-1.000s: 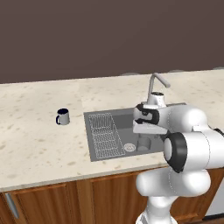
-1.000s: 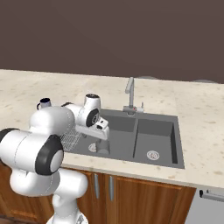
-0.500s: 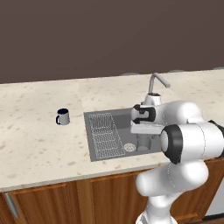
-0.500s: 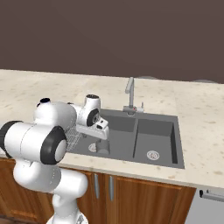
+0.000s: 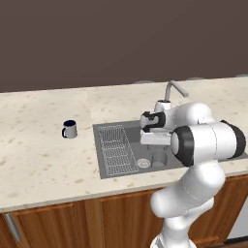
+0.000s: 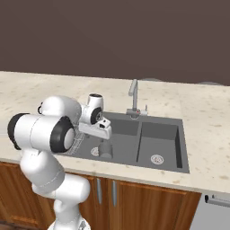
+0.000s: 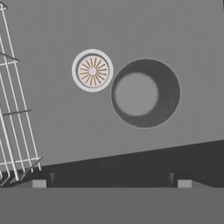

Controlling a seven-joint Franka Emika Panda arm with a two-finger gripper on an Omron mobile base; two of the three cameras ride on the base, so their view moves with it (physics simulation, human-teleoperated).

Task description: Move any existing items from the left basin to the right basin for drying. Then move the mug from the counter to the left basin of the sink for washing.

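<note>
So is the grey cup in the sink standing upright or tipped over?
Upright: the hand view looks straight down into the cup's round open mouth, beside the drain.

Beige speckled counter (image 5: 43, 160) ran over brown wooden cabinets (image 5: 53, 225). Dark grey two-basin sink (image 6: 173, 168) sat set into it. Light grey handled mug (image 5: 69, 129) stood upright on counter, left of sink, well apart from it.
</note>
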